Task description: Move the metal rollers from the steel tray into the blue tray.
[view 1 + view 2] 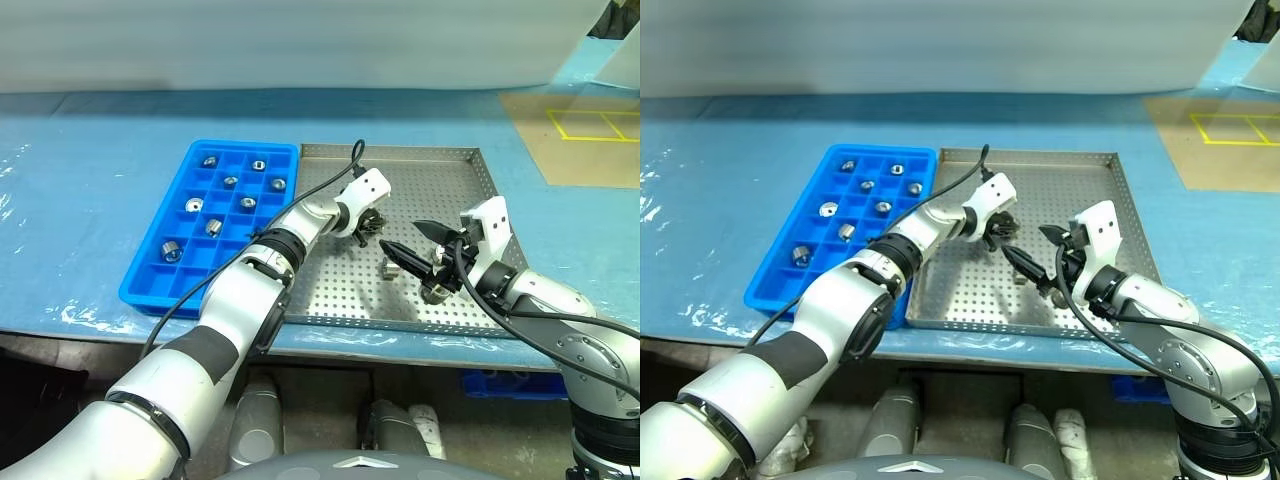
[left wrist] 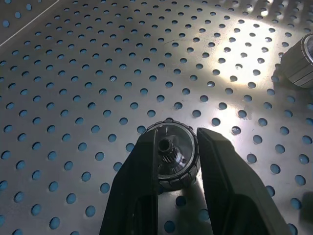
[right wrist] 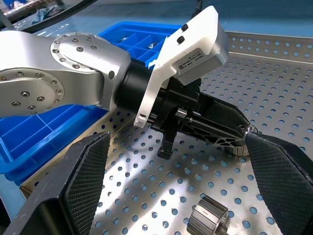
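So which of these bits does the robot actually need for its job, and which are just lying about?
Part of the job:
- metal rollers: one between the left pincer's fingers, two loose, others already sorted
- steel tray
- blue tray
- right pincer, wide open

Just lying about:
- blue table covering
- brown board with yellow lines

The blue tray (image 1: 150, 275) on the left holds eight shiny metal rollers (image 1: 231, 182), and three more lie in the steel tray (image 1: 450, 170) beside it.
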Controlling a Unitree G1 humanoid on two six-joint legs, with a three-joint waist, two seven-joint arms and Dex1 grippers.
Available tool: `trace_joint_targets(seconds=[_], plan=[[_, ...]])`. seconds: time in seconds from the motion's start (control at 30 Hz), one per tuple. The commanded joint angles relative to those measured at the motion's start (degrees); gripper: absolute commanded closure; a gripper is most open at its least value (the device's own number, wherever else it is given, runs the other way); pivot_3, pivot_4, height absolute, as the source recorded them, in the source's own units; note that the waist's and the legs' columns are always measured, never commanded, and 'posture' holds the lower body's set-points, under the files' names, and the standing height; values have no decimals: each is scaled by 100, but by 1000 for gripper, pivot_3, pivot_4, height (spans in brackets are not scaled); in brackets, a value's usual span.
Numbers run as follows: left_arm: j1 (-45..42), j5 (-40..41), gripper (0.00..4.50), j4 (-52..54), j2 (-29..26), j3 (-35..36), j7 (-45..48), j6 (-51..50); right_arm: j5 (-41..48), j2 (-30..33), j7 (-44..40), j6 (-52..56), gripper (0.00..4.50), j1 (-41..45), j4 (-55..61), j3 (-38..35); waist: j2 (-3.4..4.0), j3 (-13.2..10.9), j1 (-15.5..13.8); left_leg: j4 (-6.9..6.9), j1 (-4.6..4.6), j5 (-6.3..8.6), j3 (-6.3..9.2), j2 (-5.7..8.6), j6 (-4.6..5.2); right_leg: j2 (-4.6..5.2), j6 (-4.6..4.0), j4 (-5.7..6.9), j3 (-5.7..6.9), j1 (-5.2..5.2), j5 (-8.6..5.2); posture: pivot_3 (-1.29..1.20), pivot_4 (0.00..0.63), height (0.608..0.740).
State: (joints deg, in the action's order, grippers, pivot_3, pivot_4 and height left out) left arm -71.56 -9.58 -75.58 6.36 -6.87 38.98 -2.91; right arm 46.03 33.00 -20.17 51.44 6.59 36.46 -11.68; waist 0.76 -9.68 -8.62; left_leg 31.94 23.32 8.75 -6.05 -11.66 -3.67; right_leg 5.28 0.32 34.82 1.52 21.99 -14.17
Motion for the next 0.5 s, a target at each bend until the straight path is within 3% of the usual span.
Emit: trace_joint_targets(seconds=[0.03,0.27,0.5], plan=[[-128,149,3678,264,-56,145,-35,106,4,-31,-34,-130,0,19,133,31,0,0,1,0,0,0,0,0,0,0,0,0,0,0,0,-13,150,740],[-10,210,3678,463,-245,159,60,107,-129,-53,-159,-201,0,245,-82,264,0,0,-4,-3,0,0,0,0,0,-1,0,-1,1,2,0,21,150,740],[20,838,3678,1243,-505,716,-23,-302,-228,-113,-312,-264,0,381,-250,454,0,-1,-17,-3,9,0,1,0,0,0,-1,-2,7,6,0,64,150,740]])
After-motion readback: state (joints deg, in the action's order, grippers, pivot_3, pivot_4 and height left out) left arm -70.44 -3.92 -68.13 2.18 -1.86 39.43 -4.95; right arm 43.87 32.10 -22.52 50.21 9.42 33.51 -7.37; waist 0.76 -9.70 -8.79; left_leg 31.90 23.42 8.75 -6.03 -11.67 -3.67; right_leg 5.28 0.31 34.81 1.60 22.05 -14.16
